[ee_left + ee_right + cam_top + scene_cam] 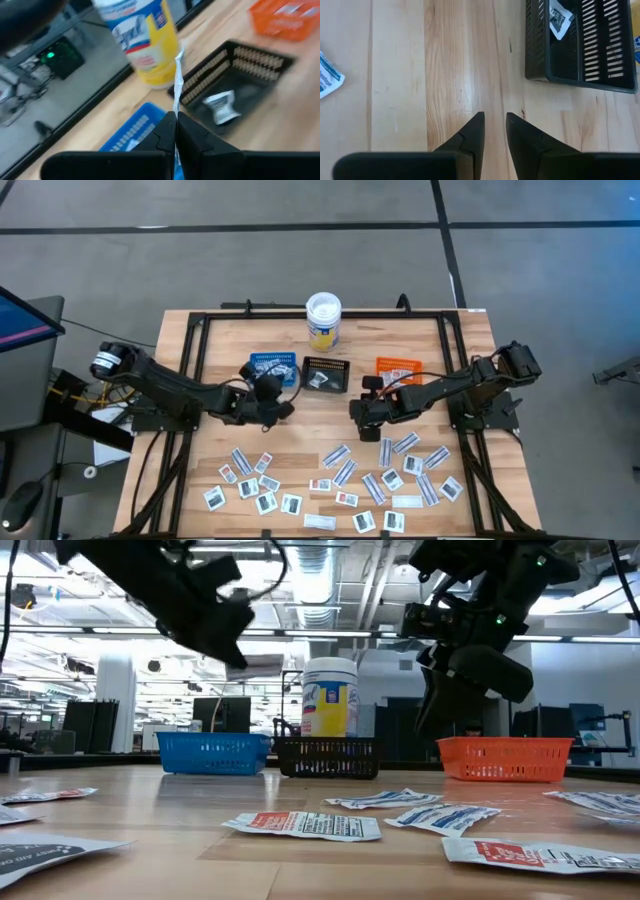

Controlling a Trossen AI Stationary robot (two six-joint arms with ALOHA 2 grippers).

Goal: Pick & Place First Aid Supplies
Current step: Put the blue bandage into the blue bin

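**Strip packet pinched edge-on, carried toward the trays**

The narrow white-and-blue strip packet stands on edge between the left gripper's fingers, which are clenched tight on its lower end, so its free end pokes up ahead of the claw. That thin pinch looks like the only way to lift something so flat off the wood. In the wrist view the packet hangs over the near corner of the blue tray, just beside the black tray, which suggests a drop into blue is being lined up. Behind the black tray stands the yellow-labelled wipes tub, not part of the job.

Inside the black tray lies one squarish white packet with dark marks, so sorting by kind appears to be the plan. On the far side of the black tray sits the orange tray, with packets in it too.

The right gripper hovers over bare table beside the black tray, fingers slightly parted and holding nothing. The loose pile of packets lies spread on the table, well apart from the black tray on the side away from the tub.
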